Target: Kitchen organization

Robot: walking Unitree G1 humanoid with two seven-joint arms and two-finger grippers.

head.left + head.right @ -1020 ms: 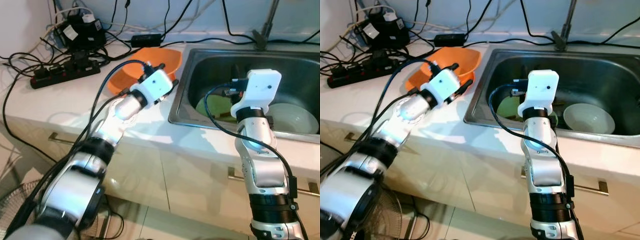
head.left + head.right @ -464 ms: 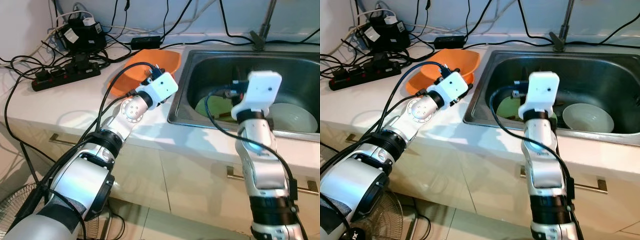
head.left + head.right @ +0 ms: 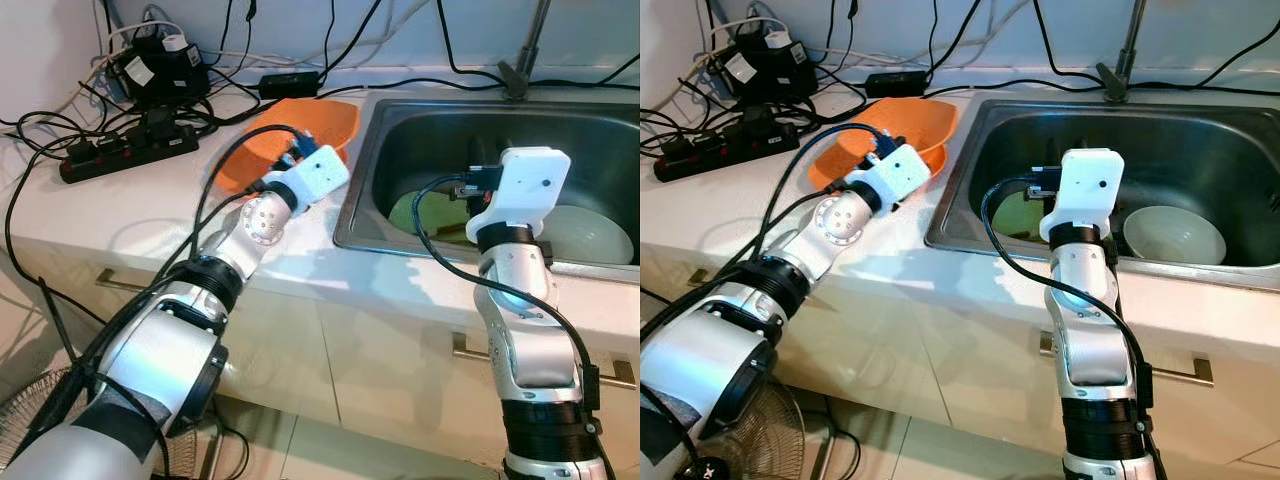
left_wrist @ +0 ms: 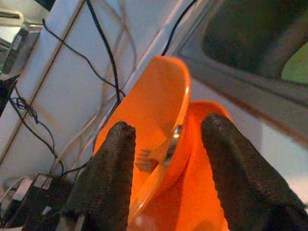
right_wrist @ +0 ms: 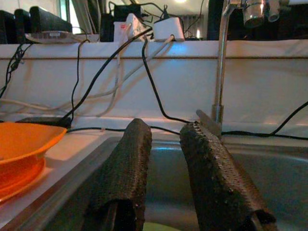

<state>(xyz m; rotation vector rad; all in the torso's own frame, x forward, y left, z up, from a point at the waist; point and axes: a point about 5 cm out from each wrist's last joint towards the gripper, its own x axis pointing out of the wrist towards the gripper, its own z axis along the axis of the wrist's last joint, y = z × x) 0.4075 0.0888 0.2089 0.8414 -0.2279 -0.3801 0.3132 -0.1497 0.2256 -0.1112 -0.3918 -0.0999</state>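
The left gripper (image 4: 166, 159) hovered with its two black fingers spread apart, empty, aimed straight at the orange bowl (image 3: 300, 135) that sat on the white counter (image 3: 120, 215) just left of the sink (image 3: 400, 130). Between those fingers, in the left wrist view, the bowl's rim stood edge-on and a metal fork (image 4: 159, 153) lay inside it, leaning against the inner wall with its tines low and its handle rising toward the rim; what looked like a second orange dish sat under or beside the bowl, though I could not tell which. So the bowl lay directly ahead of the left gripper and slightly farther from the robot, close but not yet touched, and the rim ran roughly across the gap between the fingers, which I judged suited a pinch on the rim. The right gripper (image 5: 168, 168) hung over the sink with its fingers parted, holding nothing, pointed toward the far wall and the faucet (image 5: 222, 57). Below it in the basin lay a green plate (image 3: 1015, 215) and, to the right, a pale bowl (image 3: 1173, 232). The left arm was clearly the nearer to the orange bowl; the right was nearer to the dishes in the sink. Farther left, a black power strip (image 3: 125, 150) and tangled cables (image 3: 60, 140) crowded the counter.
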